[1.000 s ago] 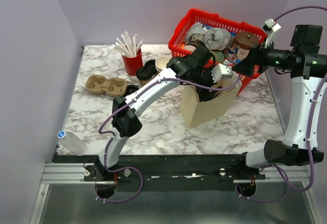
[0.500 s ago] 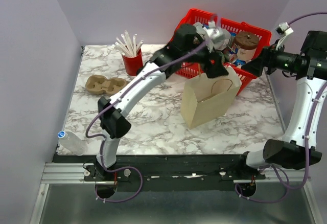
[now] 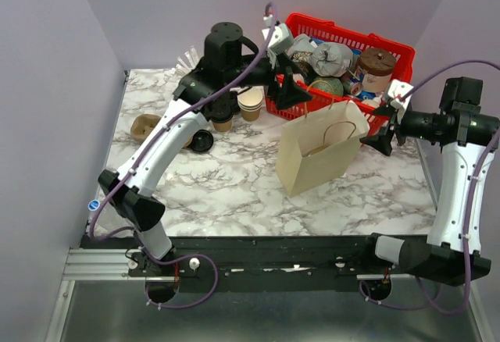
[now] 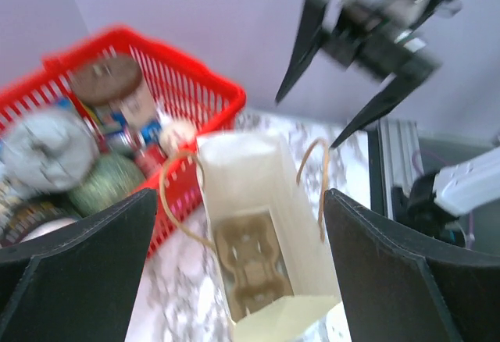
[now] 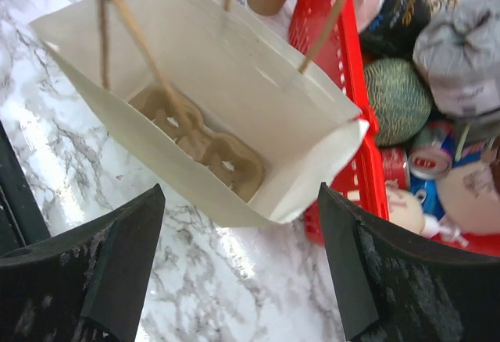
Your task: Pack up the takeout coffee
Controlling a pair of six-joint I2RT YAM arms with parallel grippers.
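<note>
Takeout coffee [image 3: 223, 123]: brown paper cup on the table [image 3: 234, 194], beside the cream cup stack [image 3: 250, 106], partly hidden under the left arm. Left gripper [image 3: 295, 92]: spread wide, empty, over the red basket [image 3: 344, 41]. Right gripper [image 3: 384, 129]: spread wide, empty, beside the paper bag [image 3: 312, 166], which holds a pulp carrier [image 5: 195, 135].

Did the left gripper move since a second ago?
Yes. The left gripper lifted away from the paper bag, going back and left toward the red basket, near its left end.
</note>
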